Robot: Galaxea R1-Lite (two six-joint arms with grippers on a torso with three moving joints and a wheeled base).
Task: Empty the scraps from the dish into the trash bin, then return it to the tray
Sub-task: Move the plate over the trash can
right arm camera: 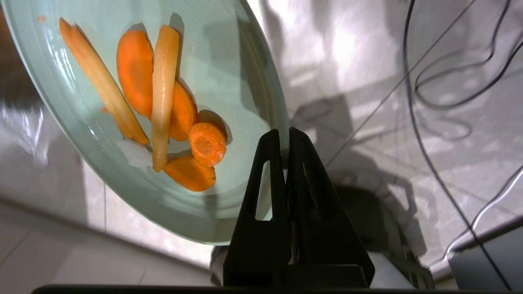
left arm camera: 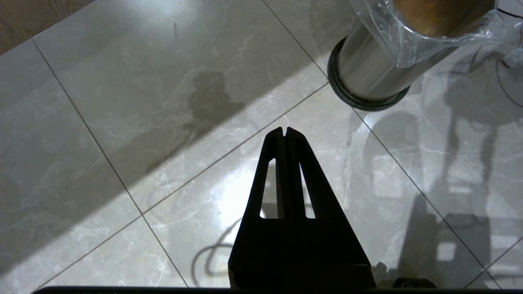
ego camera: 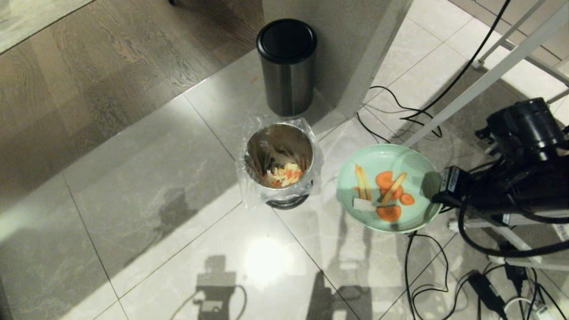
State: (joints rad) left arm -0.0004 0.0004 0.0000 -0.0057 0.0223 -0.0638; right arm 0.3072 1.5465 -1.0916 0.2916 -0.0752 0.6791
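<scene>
- Head view: I see the right gripper pinching the rim of the dish at the plate's three o'clock edge. The dish hangs above the tiled floor, roughly level.
- The scraps lie on the dish: several orange carrot slices, a few pale-yellow sticks and one small white piece, grouped at centre and toward six o'clock.
- The trash bin stands open on the floor at nine o'clock from the dish, near it but apart. Its clear bag liner folds over the rim, and food waste already sits at the bottom.
- A second steel bin with a black lid stands at twelve o'clock from the open bin, beside a wall corner.
- Black cables trail across the floor at five o'clock from the dish.
- Right wrist view: both black fingers are pressed onto the dish's thin rim, one on each face. The scraps sit well clear of the grip.
- Left wrist view: the left gripper has its fingers pressed together on nothing, over bare tile, with the trash bin's black base ring at one o'clock from the tips.
- I cannot locate the tray in any view.
</scene>
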